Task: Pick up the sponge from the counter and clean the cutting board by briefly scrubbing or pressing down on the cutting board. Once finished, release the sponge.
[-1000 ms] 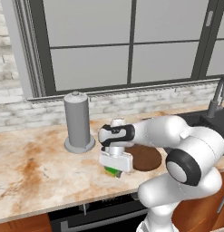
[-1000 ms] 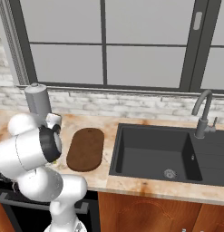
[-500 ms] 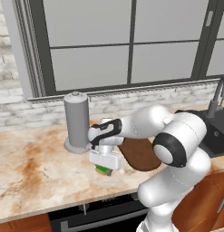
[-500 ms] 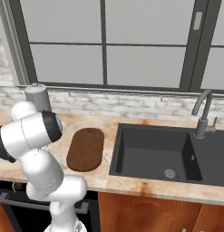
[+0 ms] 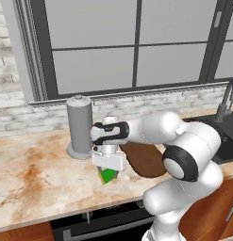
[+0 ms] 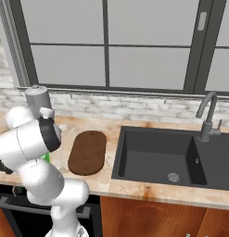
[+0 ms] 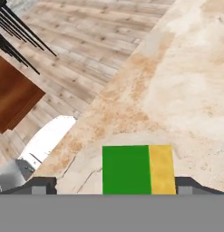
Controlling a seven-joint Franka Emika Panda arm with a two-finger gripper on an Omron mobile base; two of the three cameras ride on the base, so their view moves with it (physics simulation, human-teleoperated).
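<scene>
Hand view looks down on the sponge (image 7: 137, 169), green with a yellow strip, between the two dark fingertips (image 7: 43, 185), which stand wide with a gap on the left side only, gripping nothing. Left base view puts the gripper (image 5: 108, 165) over the sponge (image 5: 107, 175) near the counter's (image 5: 37, 183) front edge, just beside the cutting board's (image 5: 146, 160) left end and a grey cylinder (image 5: 79, 126). No writing is legible.
</scene>
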